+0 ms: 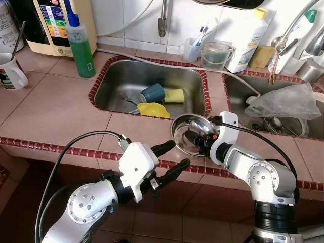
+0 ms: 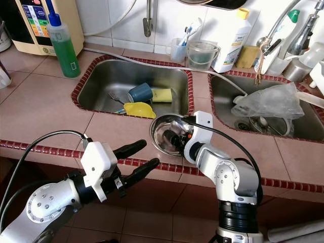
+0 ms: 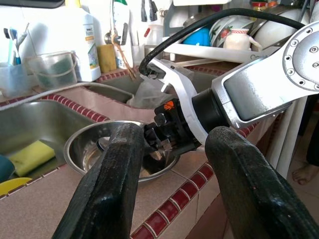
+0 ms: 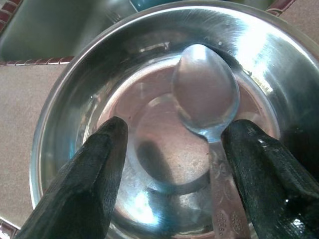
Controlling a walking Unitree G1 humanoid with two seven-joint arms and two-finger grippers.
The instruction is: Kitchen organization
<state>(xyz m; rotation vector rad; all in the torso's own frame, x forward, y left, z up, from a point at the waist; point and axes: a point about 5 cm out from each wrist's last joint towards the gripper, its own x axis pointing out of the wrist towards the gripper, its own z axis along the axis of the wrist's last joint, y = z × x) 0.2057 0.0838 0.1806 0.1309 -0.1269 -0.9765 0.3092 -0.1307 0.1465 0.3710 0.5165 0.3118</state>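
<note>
Tiled tabletop [image 1: 55, 109] with two inset sinks. Item in hand: steel bowl [image 1: 183, 132], standing on the tabletop strip at the near right corner of the left sink [image 1: 121, 76], close to the red-tiled front edge. Contents: one metal spoon [image 4: 207, 107], its bowl-end resting on the inner floor of the steel bowl, handle running back toward the right gripper along the line of its reach. Right gripper [image 4: 174, 164]: lowered into the steel bowl from the right side, fingers spread wide and holding nothing; the spoon's neck lies between them but nearer one finger than the other, so its long axis lies along the fingers, not across them. Judgement: a closing pinch would meet the handle from its sides, provided the gripper first shifts to centre it. Left gripper [image 1: 169, 158]: poised just off the tabletop's front edge, left of the steel bowl, fingers parted and empty, pointing at the bowl and the right wrist; farther from the spoon than the right. Left sink contents: blue cup [image 1: 153, 93] on its side, yellow sponge [image 1: 174, 95], yellow dish [image 1: 153, 110], cutlery beneath. Also present: green soap bottle [image 1: 81, 46], white mug [image 1: 12, 72], plastic bag [image 1: 286, 101] over the right sink.
</note>
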